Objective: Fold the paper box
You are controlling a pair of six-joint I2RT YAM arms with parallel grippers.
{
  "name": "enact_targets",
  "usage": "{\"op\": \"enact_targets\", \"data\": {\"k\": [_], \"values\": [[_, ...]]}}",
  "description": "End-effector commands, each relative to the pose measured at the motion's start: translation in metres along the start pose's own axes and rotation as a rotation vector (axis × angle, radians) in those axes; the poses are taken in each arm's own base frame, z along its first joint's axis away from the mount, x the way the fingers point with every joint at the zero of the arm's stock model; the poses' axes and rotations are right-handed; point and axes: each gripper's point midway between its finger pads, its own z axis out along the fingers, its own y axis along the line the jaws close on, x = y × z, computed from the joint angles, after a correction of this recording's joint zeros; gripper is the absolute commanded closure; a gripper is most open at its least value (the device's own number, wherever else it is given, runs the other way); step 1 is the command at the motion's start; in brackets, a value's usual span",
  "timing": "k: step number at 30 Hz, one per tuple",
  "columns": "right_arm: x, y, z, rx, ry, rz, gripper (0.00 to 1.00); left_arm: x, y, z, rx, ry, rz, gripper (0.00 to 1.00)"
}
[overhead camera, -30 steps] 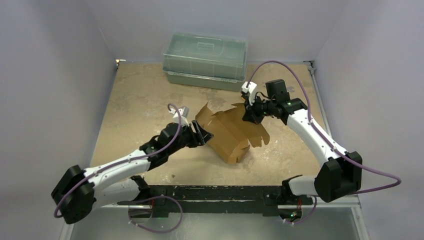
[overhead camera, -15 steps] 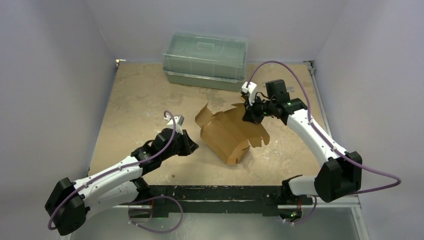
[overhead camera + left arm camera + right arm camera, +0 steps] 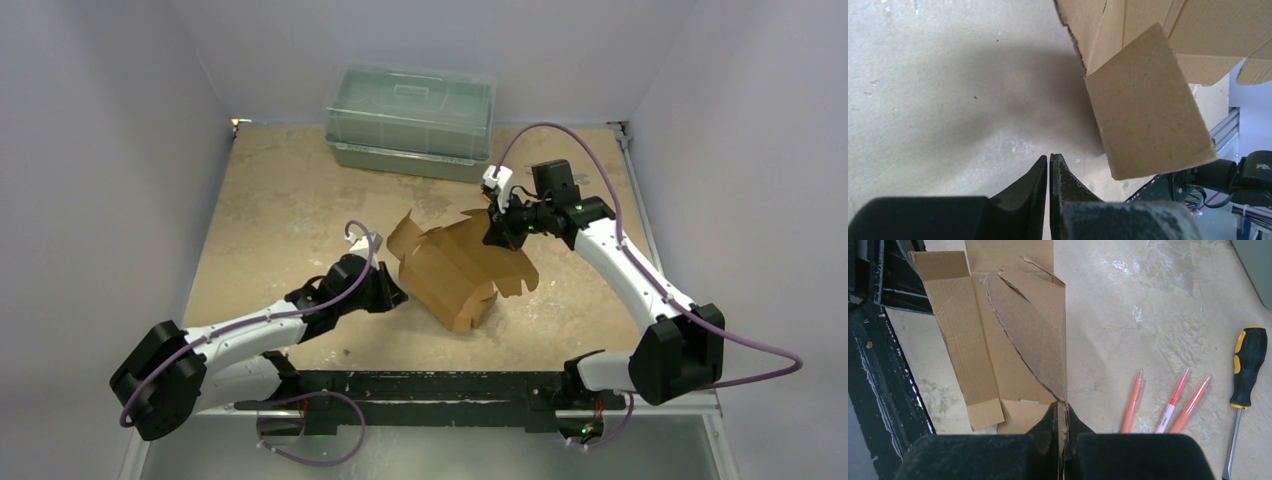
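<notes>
The brown paper box (image 3: 455,270) stands half-formed in the middle of the table, with flaps sticking up and out. My right gripper (image 3: 492,232) is shut on the edge of its upper right flap. In the right wrist view the cardboard (image 3: 1013,340) runs into the pinched fingertips of the right gripper (image 3: 1062,407). My left gripper (image 3: 398,293) sits just left of the box's lower left side, shut with nothing in it. In the left wrist view the tips of the left gripper (image 3: 1049,157) meet over bare table, and a box panel (image 3: 1148,115) hangs to the upper right, apart from them.
A large translucent green-grey lidded container (image 3: 410,120) stands at the back of the table. The right wrist view shows three orange pens (image 3: 1173,400) and a yellow-and-black screwdriver (image 3: 1245,380) lying right of the box. A black rail (image 3: 420,385) runs along the front edge.
My left gripper has shut, drawn back from the box's left side, then come close to it again. The box has shifted slightly left. The right gripper has kept its grip.
</notes>
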Motion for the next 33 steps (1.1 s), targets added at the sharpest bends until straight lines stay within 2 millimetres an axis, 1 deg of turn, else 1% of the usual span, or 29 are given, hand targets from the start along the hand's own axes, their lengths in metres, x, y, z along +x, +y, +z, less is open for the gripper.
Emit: {"op": "enact_targets", "data": {"k": [1,7,10,16,22,27,33], "values": [[-0.013,0.007,-0.010,-0.008,-0.053,-0.047,1.00,-0.027,-0.043,-0.001,0.148,-0.061,-0.033,0.95],[-0.013,0.006,-0.008,-0.010,-0.050,-0.041,1.00,-0.028,-0.055,-0.005,0.205,-0.060,-0.067,0.94],[-0.013,0.008,-0.008,-0.026,-0.053,-0.040,1.00,-0.030,-0.059,0.000,0.218,-0.064,-0.076,0.92],[-0.013,0.014,-0.010,-0.043,-0.064,-0.042,1.00,-0.038,-0.067,0.013,0.249,-0.089,-0.104,0.90],[-0.012,0.019,-0.010,-0.063,-0.074,-0.026,1.00,-0.039,-0.065,0.016,0.271,-0.120,-0.171,0.88],[-0.013,0.016,-0.011,-0.055,-0.083,-0.013,1.00,-0.037,-0.063,0.012,0.288,-0.134,-0.179,0.76],[-0.014,0.016,-0.014,-0.061,-0.098,-0.005,1.00,-0.031,-0.051,0.010,0.274,-0.129,-0.176,0.61]]}}
